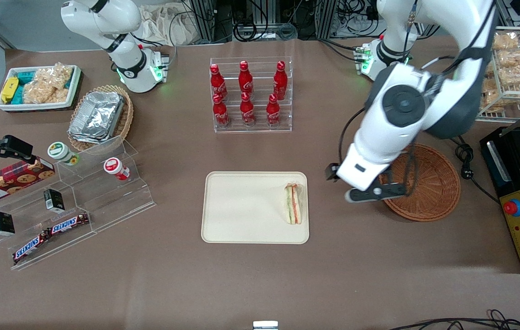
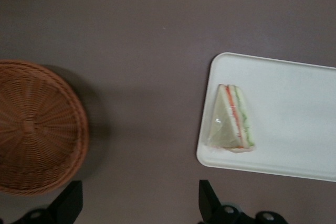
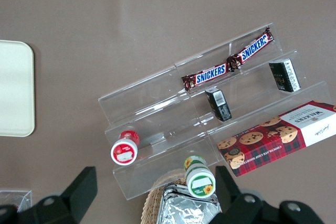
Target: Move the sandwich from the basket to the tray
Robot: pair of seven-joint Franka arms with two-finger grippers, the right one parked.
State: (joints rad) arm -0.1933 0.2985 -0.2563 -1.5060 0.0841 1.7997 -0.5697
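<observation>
Resting on the tray [image 1: 241, 211] at its end toward the working arm, the sandwich [image 1: 294, 204] lies on its side, striped cut face visible, close to the tray's rim. The basket [image 1: 429, 188] sits apart from the tray on the brown table [image 1: 260, 284], toward the working arm's end, with nothing inside it. The gripper [image 2: 140, 203] hangs above the bare table between tray and basket, its fingers [image 2: 71, 200] spread wide apart, holding nothing.
</observation>
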